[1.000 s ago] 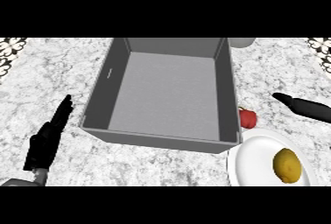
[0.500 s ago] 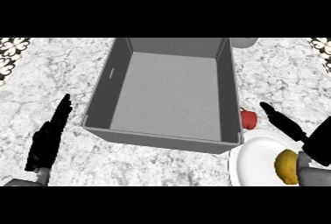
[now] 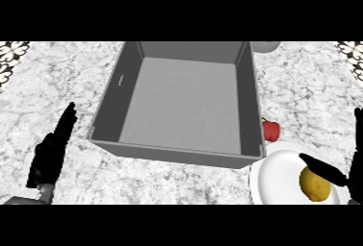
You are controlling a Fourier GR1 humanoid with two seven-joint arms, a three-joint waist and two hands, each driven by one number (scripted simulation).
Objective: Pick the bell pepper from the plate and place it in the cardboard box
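A yellow bell pepper lies on a white plate at the lower right. The box is a grey open-topped one in the middle of the counter, with nothing inside. My right hand comes in at the right edge, open. Its thumb reaches across the plate just above the pepper, and its fingers run along the picture's right border. Whether it touches the pepper I cannot tell. My left hand rests open on the counter left of the box, fingers pointing up.
A small red fruit with a stem sits between the box's right wall and the plate. A grey round object stands behind the box's far right corner. Marble counter lies all around.
My right hand has moved from the counter above the plate down and right, so its thumb now lies beside the pepper. The left hand, box and pepper have not moved.
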